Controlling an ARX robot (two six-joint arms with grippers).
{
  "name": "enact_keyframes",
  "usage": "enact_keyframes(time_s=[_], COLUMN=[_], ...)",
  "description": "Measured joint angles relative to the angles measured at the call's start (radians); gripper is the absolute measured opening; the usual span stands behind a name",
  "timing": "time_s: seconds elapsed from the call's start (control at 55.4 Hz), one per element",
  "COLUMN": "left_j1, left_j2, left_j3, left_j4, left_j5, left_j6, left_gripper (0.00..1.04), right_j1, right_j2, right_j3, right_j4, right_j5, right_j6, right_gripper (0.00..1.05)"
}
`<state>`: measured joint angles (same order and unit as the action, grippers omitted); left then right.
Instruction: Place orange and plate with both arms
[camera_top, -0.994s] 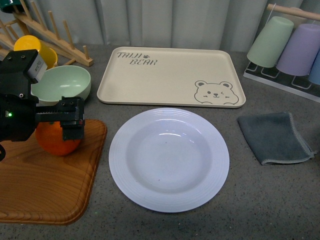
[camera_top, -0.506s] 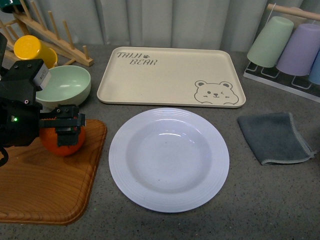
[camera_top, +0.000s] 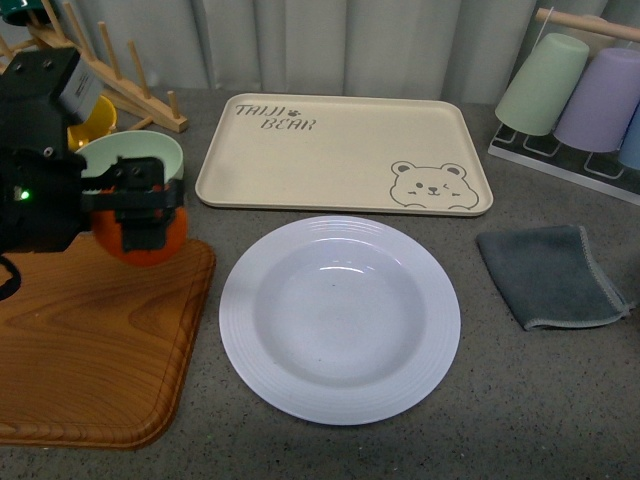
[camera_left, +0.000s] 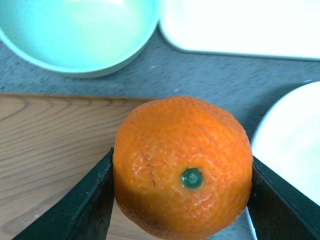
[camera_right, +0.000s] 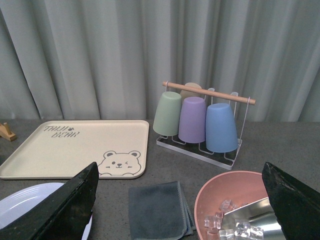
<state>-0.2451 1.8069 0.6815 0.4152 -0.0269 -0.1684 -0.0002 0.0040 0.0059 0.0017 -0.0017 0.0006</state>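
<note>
My left gripper (camera_top: 142, 216) is shut on the orange (camera_top: 112, 240), a bright dimpled fruit held above the far right corner of the wooden board (camera_top: 80, 350). In the left wrist view the black fingers (camera_left: 92, 205) press both sides of the orange (camera_left: 182, 150), its green stem mark facing the camera. The white ridged plate (camera_top: 340, 405) lies flat to the right of the orange, apart from it; its edge (camera_left: 295, 145) also shows beside the fruit. My right gripper (camera_right: 182, 215) stands open with nothing between its fingers, well above the table, with the plate (camera_right: 30, 205) at its side.
A beige bear tray (camera_top: 345, 150) lies behind the plate. A pale green bowl (camera_top: 130, 165) and a yellow mug (camera_top: 95, 115) sit just behind the orange, by a wooden rack (camera_top: 110, 75). To the right are a grey cloth (camera_top: 550, 275), a cup rack (camera_top: 580, 100) and a pink bowl holding ice (camera_right: 225, 200).
The left gripper has risen with the orange, lifting it off the board and carrying it slightly right and toward the green bowl. The plate has not moved.
</note>
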Motion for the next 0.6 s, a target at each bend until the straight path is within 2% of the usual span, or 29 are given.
enact_keyframes(time_s=[0.09,0.199,0.271,0.416,0.596], left_j1=[-0.07,-0.201,-0.246,-0.312,-0.34], left_j2=[-0.014,0.045,0.072,0.107,0.153], left_j3=[0.005,0.04,0.054,0.093,0.134], left_j4=[0.003,-0.01,-0.011,-0.011,-0.025], left_j5=[-0.01,-0.046,-0.064,-0.079,-0.08], left_j6=[-0.029,-0.098,-0.121,-0.146,-0.159], left_gripper=[0.65,0.65,0.65,0.65,0.65], right_j1=[0.0,0.0,0.0,0.0,0.0], right_j2=[0.0,0.0,0.0,0.0,0.0], right_j3=[0.0,0.0,0.0,0.0,0.0], right_j4=[0.0,0.0,0.0,0.0,0.0], right_j5=[0.0,0.0,0.0,0.0,0.0], right_j6=[0.0,0.0,0.0,0.0,0.0], right_gripper=[0.96,0.96,0.96,0.96,0.96])
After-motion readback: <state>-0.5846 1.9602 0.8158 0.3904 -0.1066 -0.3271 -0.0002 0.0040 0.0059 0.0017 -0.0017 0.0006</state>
